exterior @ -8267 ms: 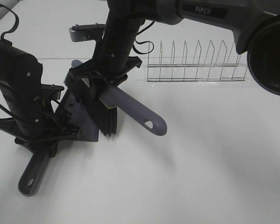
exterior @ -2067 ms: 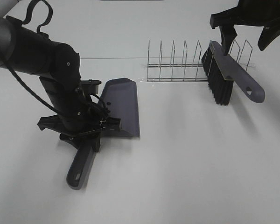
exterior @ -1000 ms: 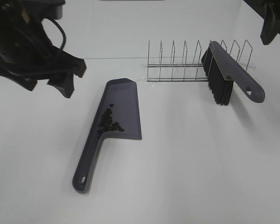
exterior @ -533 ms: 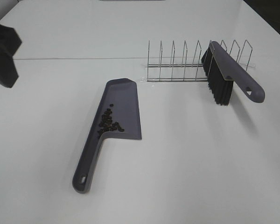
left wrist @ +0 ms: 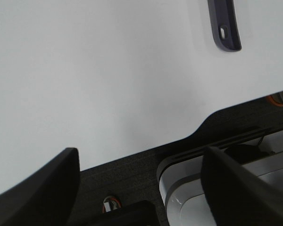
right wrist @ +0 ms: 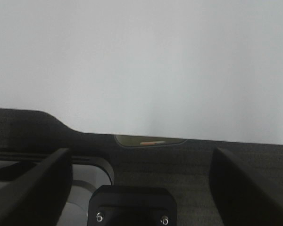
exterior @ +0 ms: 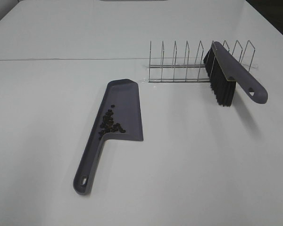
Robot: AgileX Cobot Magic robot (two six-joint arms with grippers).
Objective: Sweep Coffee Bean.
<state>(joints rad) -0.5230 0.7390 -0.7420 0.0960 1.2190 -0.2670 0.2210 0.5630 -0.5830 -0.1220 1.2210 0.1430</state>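
Observation:
The purple-grey dustpan lies flat on the white table, its handle pointing to the front left. Several coffee beans sit in a small heap in the pan near the handle. The brush with black bristles leans against the right end of the wire rack. Neither gripper shows in the exterior view. In the left wrist view my left gripper is open and empty over the table's edge, with the dustpan's handle end far from it. My right gripper is open and empty over the table's edge.
The white table stretches around the dustpan. The wire rack stands at the back right. Beyond the table's edge the wrist views show a dark surface and part of the robot's base.
Both arms have pulled back out of the exterior view; the left one last showed at the left edge. The dustpan with beans and the brush lie where they were let go.

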